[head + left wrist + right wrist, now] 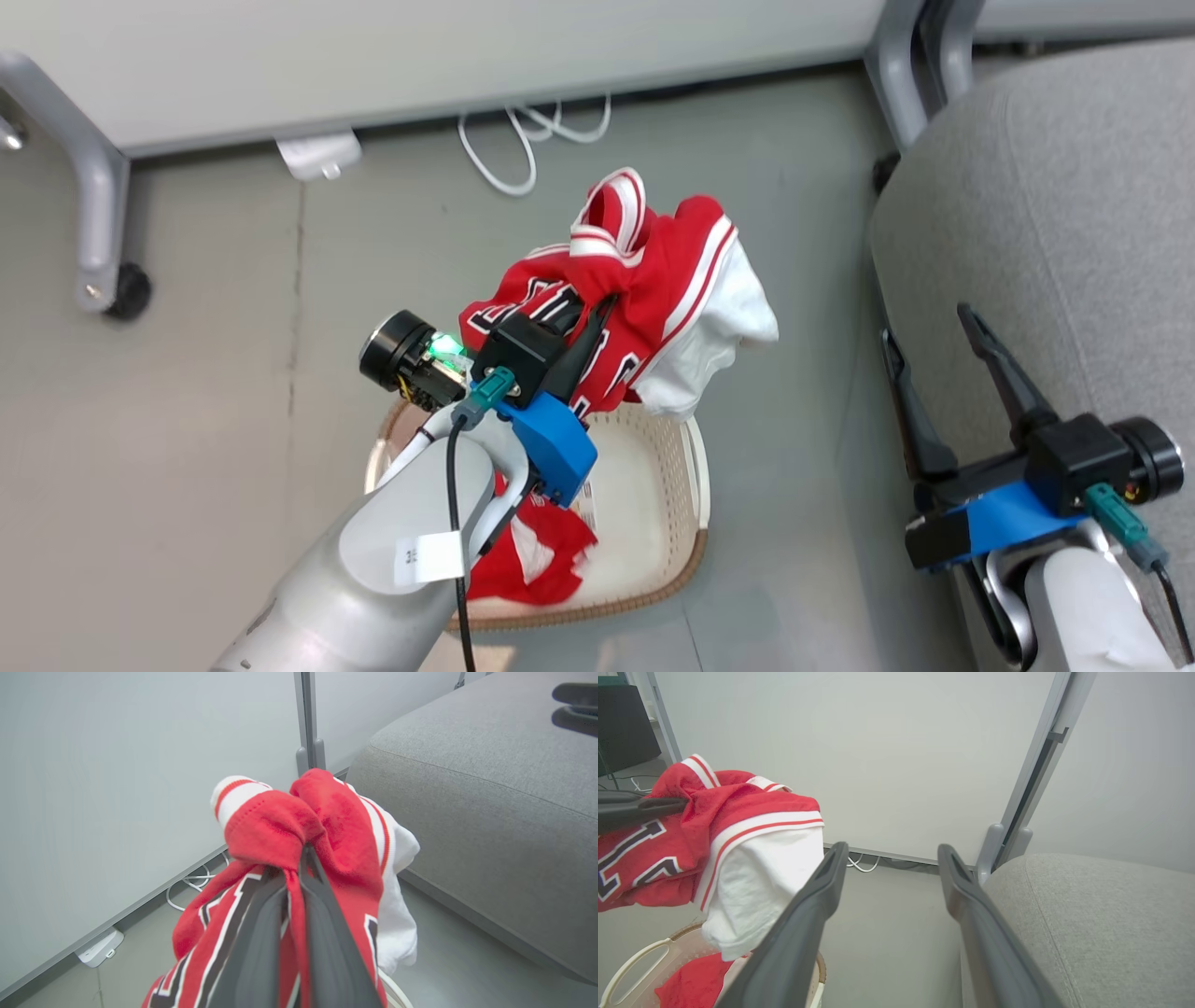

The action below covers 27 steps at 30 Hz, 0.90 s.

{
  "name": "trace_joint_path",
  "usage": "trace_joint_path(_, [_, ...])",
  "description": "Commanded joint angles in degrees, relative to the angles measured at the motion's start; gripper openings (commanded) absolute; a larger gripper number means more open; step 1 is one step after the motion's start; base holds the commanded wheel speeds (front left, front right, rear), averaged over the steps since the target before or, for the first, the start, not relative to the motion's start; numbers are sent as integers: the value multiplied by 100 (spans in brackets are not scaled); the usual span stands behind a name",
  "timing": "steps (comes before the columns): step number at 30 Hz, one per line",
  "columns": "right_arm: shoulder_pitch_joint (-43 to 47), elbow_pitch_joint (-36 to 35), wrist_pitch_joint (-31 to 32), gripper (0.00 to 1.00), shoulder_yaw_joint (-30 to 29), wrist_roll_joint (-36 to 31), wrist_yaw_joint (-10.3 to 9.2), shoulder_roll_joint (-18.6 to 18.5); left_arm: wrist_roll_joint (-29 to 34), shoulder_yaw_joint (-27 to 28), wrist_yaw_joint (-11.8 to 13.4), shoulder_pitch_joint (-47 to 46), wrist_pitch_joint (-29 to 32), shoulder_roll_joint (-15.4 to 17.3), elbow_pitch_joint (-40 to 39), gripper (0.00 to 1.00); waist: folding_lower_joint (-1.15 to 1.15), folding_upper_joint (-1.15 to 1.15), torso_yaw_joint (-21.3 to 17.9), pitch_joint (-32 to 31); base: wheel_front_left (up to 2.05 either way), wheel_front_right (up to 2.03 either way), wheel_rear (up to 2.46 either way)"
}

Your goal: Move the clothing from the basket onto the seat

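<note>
Left end effector (605,306): fingers pinched together on a bunched fold of the red jersey (674,271). The cloth wraps over and around the fingertips. The black-and-white lettering drapes down along both sides of the fingers, and the striped white trim sits just past the tips. A white part of the jersey hangs off the side toward the right end effector.

The jersey is raised clear of the basket (698,471), which stands on the floor (215,467) directly beneath this end effector and its wrist. A second red garment (546,551) lies crumpled in the basket bottom, under the forearm.

Right end effector (926,327): fingers spread wide, nothing between them. It sits at the left edge of the seat (1055,233), with the grey upholstery behind and to the right of its fingers. The jersey hangs well to its left, apart from it.

The seat lies to the right of the left end effector, beyond the hanging white part and not touching the jersey. A white cable (523,140) loops on the floor ahead of the left fingertips, by the wall.
</note>
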Motion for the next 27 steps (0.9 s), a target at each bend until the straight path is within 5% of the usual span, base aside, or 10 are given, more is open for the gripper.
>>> trace_joint_path(1, [124,21,-20,100,-21,9,1,23,49,85,34,69,-27,-5,-116,0,1,0,104,-318,0,0,0])
trace_joint_path(12, [691,139,-20,100,-76,-6,1,117,244,682,15,379,-27,-94,-948,0,1,0,216,-1102,0,0,0])
trace_joint_path(27, [859,55,-20,100,169,-6,1,80,430,796,-69,613,-27,-160,-1133,0,1,0,300,-1452,0,0,0])
